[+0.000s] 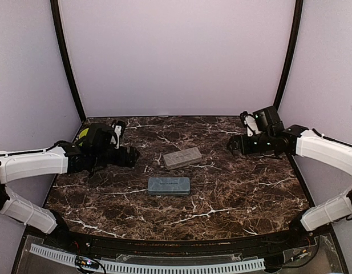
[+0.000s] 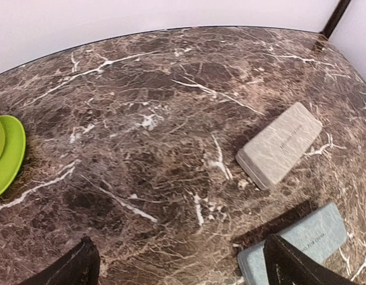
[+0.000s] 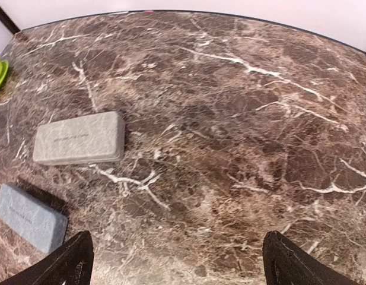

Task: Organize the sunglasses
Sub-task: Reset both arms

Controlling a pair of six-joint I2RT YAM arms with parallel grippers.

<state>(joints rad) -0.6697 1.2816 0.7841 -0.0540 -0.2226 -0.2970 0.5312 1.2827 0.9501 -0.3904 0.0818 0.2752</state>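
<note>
Blue-grey case [image 1: 169, 185] and grey case [image 1: 182, 157] are lying shut at the table [image 1: 250, 194] centre, probably housing the sunglasses, while the left gripper [image 1: 132, 155] and right gripper [image 1: 234, 145] are hovering wide and empty.

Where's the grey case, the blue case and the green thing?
grey case [image 1: 182, 158]: top view, middle of lid.
blue case [image 1: 169, 186]: top view, middle of lid.
green thing [image 2: 14, 157]: left wrist view, flat rim.

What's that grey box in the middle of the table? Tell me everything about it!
The grey case is a flat rectangle with rounded corners and a slightly rough, cloth-like skin. A tiny line of lettering runs along its lid, too small to read. It is shut and lies flat on the brown marble table, turned a little askew. It sits just behind the blue-grey case, with a gap between them. Only the table touches it.
</note>
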